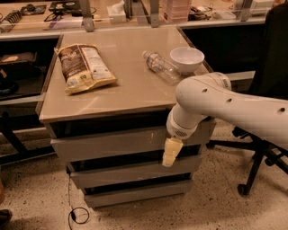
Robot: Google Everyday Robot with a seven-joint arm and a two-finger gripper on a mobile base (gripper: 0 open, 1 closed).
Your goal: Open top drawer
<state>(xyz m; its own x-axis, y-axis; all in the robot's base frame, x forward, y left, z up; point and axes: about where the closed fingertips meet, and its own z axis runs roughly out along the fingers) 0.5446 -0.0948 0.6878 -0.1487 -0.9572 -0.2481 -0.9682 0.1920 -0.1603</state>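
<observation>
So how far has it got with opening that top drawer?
Not far, it seems. Done: the arm is in place, with the gripper at the lower edge of the top drawer, right of centre. In hand: getting a hold there; it has none yet. Left: the pull itself, since none of the drawer's inside shows and its front sits close under the tabletop.

Workshop or laboratory interior. A long bench (40,32) along the back carries tools and a tissue box (118,12). A castor office chair (253,173) stands on the speckled floor (36,197), where a loose cable (76,214) lies. The gripper (171,152) hangs in front of the top drawer (112,143), right of centre.
</observation>
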